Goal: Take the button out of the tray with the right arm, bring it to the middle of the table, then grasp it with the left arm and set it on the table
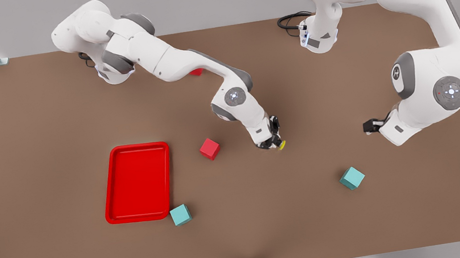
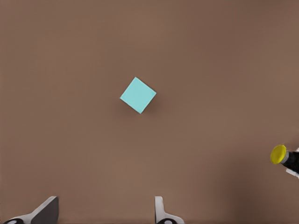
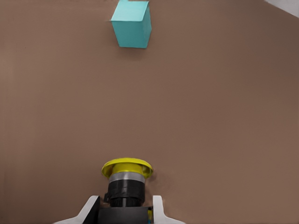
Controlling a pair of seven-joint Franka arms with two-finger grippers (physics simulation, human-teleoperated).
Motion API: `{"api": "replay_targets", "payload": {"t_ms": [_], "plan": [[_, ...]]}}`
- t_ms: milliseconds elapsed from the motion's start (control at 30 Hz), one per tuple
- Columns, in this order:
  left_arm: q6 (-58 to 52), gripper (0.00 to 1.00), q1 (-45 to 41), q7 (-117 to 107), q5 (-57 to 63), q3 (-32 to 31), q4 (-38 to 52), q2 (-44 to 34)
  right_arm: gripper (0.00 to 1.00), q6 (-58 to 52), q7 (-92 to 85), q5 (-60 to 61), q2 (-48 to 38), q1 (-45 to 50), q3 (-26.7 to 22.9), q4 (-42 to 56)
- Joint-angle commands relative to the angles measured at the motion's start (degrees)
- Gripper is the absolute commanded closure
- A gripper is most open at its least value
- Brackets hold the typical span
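The button (image 3: pixel 126 179), yellow-capped on a dark base, sits between the fingers of my right gripper (image 3: pixel 122 211), which is shut on its base. In the front view this gripper (image 1: pixel 271 141) holds the button (image 1: pixel 281 144) over the middle of the table (image 1: pixel 245 235), right of the red tray (image 1: pixel 137 182), which lies empty. My left gripper (image 1: pixel 368 126) hovers farther toward the front view's right, its fingers (image 2: pixel 46 211) spread open with nothing between them. From the left wrist view the button (image 2: pixel 279 154) shows off to one side.
A red cube (image 1: pixel 210 149) lies between the tray and the right gripper. One teal cube (image 1: pixel 180 214) rests by the tray's near corner, another (image 1: pixel 351 177) below the left gripper. A small red object (image 1: pixel 196 72) peeks from under the right arm.
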Motion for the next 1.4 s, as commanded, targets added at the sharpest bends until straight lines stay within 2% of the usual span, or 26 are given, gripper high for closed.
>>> {"api": "replay_targets", "payload": {"t_ms": [0,67,133,167,200,233,367,400,433,500,567,600,633,667,733,767,800,867,900,1033,1067,1100,1167,1233,1300,1367], "plan": [[0.19,0.00,-0.03,-0.50,0.44,-0.03,0.23,0.29,0.56,10.30,-24.28,-0.55,4.60,2.83,0.03,5.31],[0.18,0.00,-0.12,-0.41,0.79,-0.03,0.32,-0.23,0.56,16.02,-31.47,-0.37,7.41,2.83,3.19,5.22],[0.19,0.00,-0.12,-0.42,0.79,-0.03,0.32,-0.15,0.53,15.93,-39.04,-0.28,9.08,1.87,4.60,4.78],[0.19,0.00,-0.12,-0.33,0.79,-0.03,0.32,-0.15,0.47,16.54,-42.04,-0.37,9.79,1.43,4.43,3.46],[0.19,0.00,-0.12,-0.33,0.88,-0.03,0.32,-0.15,0.07,17.51,-42.74,-0.37,10.05,1.52,4.34,2.76],[0.80,0.00,-0.12,-0.41,0.70,-0.03,0.32,0.12,0.00,17.51,-43.27,-0.64,10.05,1.43,4.16,2.23],[0.89,0.00,-0.12,-1.29,0.26,-0.30,0.85,0.12,0.00,17.25,-42.74,-0.37,7.51,1.52,4.34,1.53],[0.89,0.00,-0.12,-2.00,0.35,-0.30,0.94,0.29,0.00,11.46,-42.74,-0.20,4.52,0.29,4.51,1.35],[0.98,0.00,-0.21,-5.33,0.17,-0.47,0.94,0.29,0.00,3.37,-39.50,1.65,-2.24,-2.00,4.60,-0.57],[1.94,0.00,-1.79,-26.41,-7.64,-0.65,1.11,0.47,0.00,1.95,-27.02,2.88,-20.87,-9.29,4.51,-18.67],[3.17,0.00,-3.63,-35.12,-8.44,-0.74,1.03,0.56,0.00,-2.95,-22.79,2.88,-36.61,-19.48,4.34,-31.95],[3.17,0.00,-5.48,-45.57,-8.35,-1.70,1.11,0.91,0.00,-13.59,-22.53,4.11,-40.39,-26.33,4.43,-31.52],[3.44,0.00,-7.67,-51.64,-8.35,-1.88,1.20,0.73,0.00,-18.85,-22.62,5.25,-42.32,-32.04,4.34,-31.52],[3.35,0.00,-10.75,-57.71,-7.74,-1.88,1.11,0.73,0.00,-20.63,-22.79,8.67,-43.82,-35.22,2.59,-32.22],[3.35,0.00,-16.02,-76.26,-7.65,-1.70,3.22,2.49,0.00,-29.51,-24.11,11.49,-47.86,-37.33,-8.48,-34.77],[3.35,0.00,-17.52,-82.67,-6.16,-1.88,3.75,3.10,0.00,-29.34,-23.58,10.79,-52.61,-37.24,-14.02,-38.63],[3.35,0.00,-19.01,-90.22,-6.07,-1.88,3.75,3.89,0.00,-29.77,-23.32,10.61,-55.15,-37.94,-16.75,-43.46],[1.77,0.00,-20.86,-107.10,-4.40,-1.88,3.66,4.51,0.00,-39.61,-2.16,5.53,-62.89,-41.02,-16.93,-49.44],[2.64,0.00,-20.95,-111.07,-4.48,-1.88,3.66,6.79,0.00,-45.50,7.26,2.62,-62.98,-40.85,-16.32,-48.13],[8.36,0.00,-19.02,-101.41,-4.84,-1.88,3.66,13.92,0.00,-43.40,12.19,3.14,-59.20,-40.67,-16.32,-45.05],[9.15,0.00,-18.84,-90.53,-6.41,-1.88,2.61,13.22,0.00,-43.31,12.28,3.32,-58.77,-40.85,-16.32,-44.70],[14.85,0.00,-17.79,-84.35,-9.66,-1.70,-2.30,11.02,0.00,-43.31,12.10,3.41,-58.50,-41.20,-16.58,-44.61],[26.46,0.00,-18.40,-87.33,-10.46,-1.53,-11.01,8.91,0.00,-43.40,12.10,4.55,-57.89,-41.29,-16.84,-44.53],[31.38,0.00,-18.93,-89.98,-10.20,-1.44,-17.25,7.68,0.00,-43.48,12.10,4.64,-57.71,-41.37,-16.93,-44.61],[30.77,0.00,-21.56,-94.37,-10.20,-1.44,-20.16,4.78,0.00,-43.48,11.75,4.73,-57.53,-42.25,-16.93,-44.53],[31.12,0.00,-22.79,-101.03,-8.36,-1.35,-20.16,5.83,0.00,-43.48,11.75,4.73,-57.53,-42.25,-16.93,-44.61]]}}
